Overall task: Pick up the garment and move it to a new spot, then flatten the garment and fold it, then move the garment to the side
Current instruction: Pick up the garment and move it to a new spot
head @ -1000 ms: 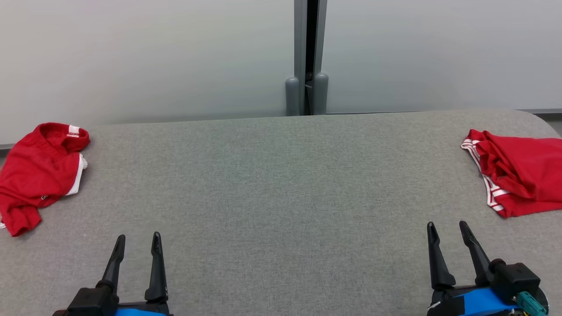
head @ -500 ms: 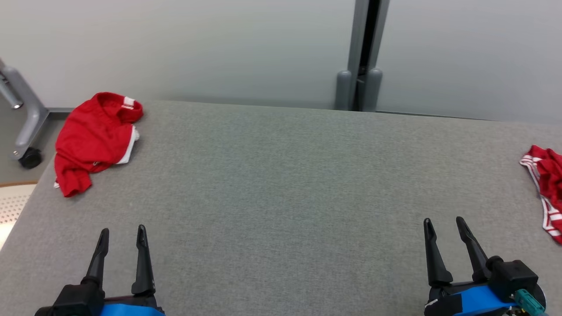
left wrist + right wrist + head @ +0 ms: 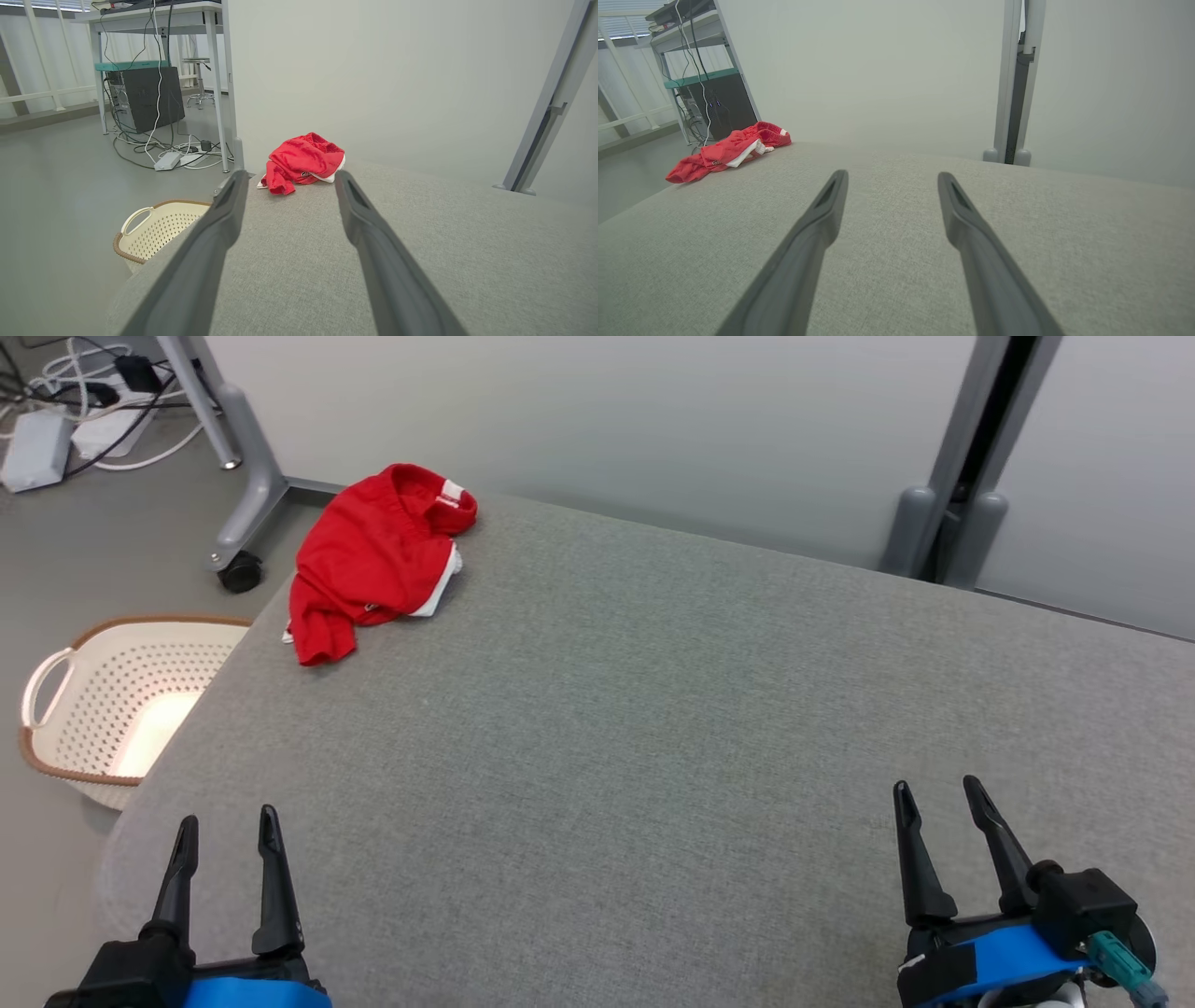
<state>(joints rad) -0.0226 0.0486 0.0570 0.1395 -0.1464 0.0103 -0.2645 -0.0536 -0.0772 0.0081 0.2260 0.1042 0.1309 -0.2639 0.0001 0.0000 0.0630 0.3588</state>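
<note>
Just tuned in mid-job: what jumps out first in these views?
The red garment lies crumpled at the far left corner of the grey table. A pale basket sits on the floor beside that left edge. The left gripper and right gripper are open and empty over the near edge.

Left arm (image 3: pixel 233 989) and right arm (image 3: pixel 1018 957) hang low, jaws wide apart.

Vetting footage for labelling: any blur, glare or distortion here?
Head view: sharp, evenly lit; the crumpled red garment throws a faint shadow. Left wrist view: wide-angle stretch, the dark-fingered left gripper soft up close. Right wrist view: the right gripper equally soft; no glare.
</note>
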